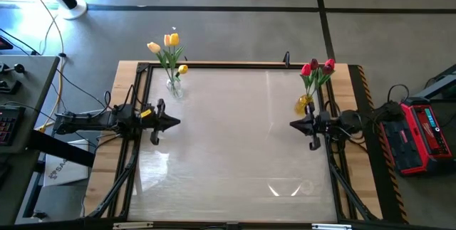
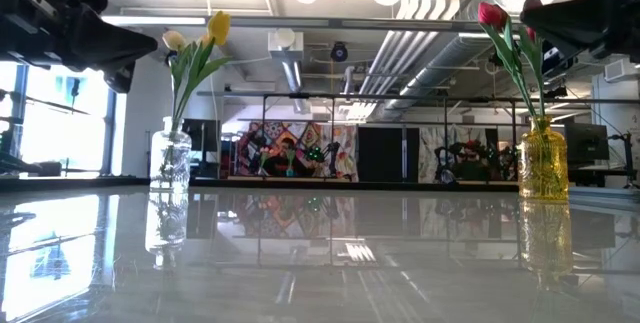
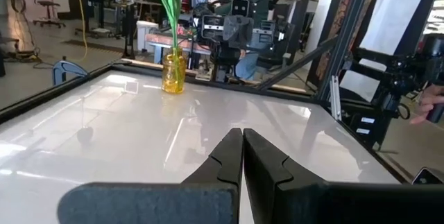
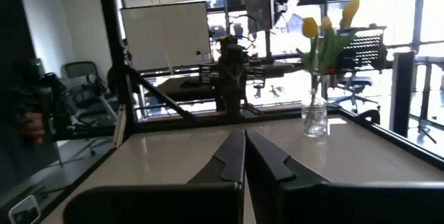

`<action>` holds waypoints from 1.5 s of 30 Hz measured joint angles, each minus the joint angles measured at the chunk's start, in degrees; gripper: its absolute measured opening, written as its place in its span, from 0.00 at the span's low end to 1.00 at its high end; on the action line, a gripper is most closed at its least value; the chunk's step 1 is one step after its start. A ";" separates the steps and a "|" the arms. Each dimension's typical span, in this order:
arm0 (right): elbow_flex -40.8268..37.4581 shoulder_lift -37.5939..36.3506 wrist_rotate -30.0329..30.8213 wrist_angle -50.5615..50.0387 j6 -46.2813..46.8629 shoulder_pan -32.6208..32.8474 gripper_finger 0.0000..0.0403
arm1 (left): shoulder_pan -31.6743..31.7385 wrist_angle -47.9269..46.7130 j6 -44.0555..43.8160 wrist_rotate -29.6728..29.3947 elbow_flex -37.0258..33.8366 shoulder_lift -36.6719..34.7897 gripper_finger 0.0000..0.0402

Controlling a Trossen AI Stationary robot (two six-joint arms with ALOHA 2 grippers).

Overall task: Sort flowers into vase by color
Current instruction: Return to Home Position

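Several yellow tulips (image 1: 169, 43) stand with their stems in a clear glass vase (image 1: 174, 86) near the table's far left corner, also seen in the low view as yellow tulips (image 2: 204, 35) in the clear vase (image 2: 170, 163). Red tulips (image 1: 318, 67) stand in a yellow glass vase (image 1: 305, 105) at the far right; the low view shows the red tulips (image 2: 505, 25) in the yellow vase (image 2: 544, 163). My left gripper (image 1: 178, 122) hovers shut at the left edge, my right gripper (image 1: 291, 124) shut at the right edge. Both hold nothing.
The white tabletop (image 1: 235, 152) lies between the two arms, framed by a dark rail and wooden border (image 1: 356, 187). A red-and-black case (image 1: 419, 136) sits off the table's right side. A person's hand (image 3: 431, 105) shows beyond the table in the left wrist view.
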 joint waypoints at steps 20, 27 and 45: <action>-0.04 0.00 -1.17 -2.41 2.25 0.00 0.00 | 0.00 0.02 -2.18 -0.22 0.00 0.02 0.00; -0.04 0.00 -1.15 -2.41 2.25 0.00 0.00 | 0.00 0.02 -2.16 -0.20 0.00 0.02 0.00; -0.07 0.00 -0.96 -2.45 2.25 -0.01 0.00 | 0.00 0.02 -2.15 -0.20 0.00 0.02 0.00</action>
